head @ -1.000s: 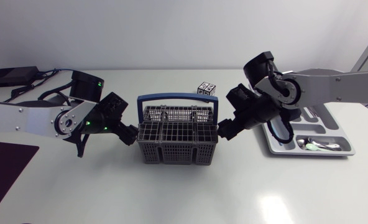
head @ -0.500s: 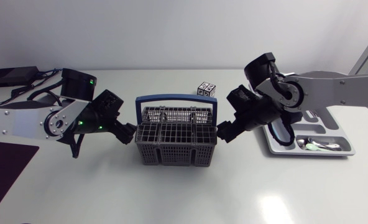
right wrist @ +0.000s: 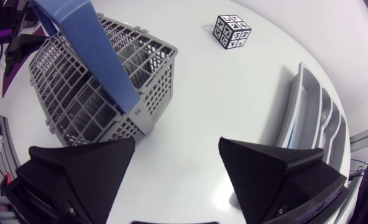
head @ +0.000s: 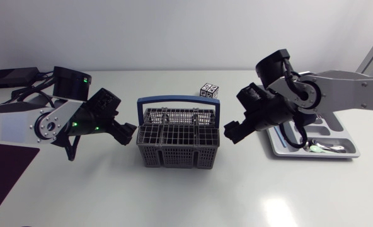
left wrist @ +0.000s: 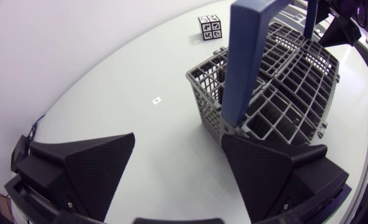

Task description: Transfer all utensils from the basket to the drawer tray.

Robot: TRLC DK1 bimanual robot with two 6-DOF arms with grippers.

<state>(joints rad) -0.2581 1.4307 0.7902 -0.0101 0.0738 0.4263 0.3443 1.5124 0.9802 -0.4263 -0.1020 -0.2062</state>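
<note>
One blue-handled grey plastic lattice basket (head: 178, 155), one grey compartmented drawer tray (head: 339, 129) and one black-and-white patterned cube (head: 209, 90) are pictured; two matte black grippers are counted, the left gripper (head: 128, 133) and the right gripper (head: 232, 133).

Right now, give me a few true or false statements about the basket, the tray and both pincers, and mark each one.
1. The left pincer is open and holds nothing. True.
2. The basket has a red handle. False: the handle is blue.
3. The right pincer is shut on a spoon. False: it is open and empty.
4. The tray lies on the right arm's side of the basket. True.
5. The patterned cube sits inside the basket. False: it stands on the table behind the basket.
</note>
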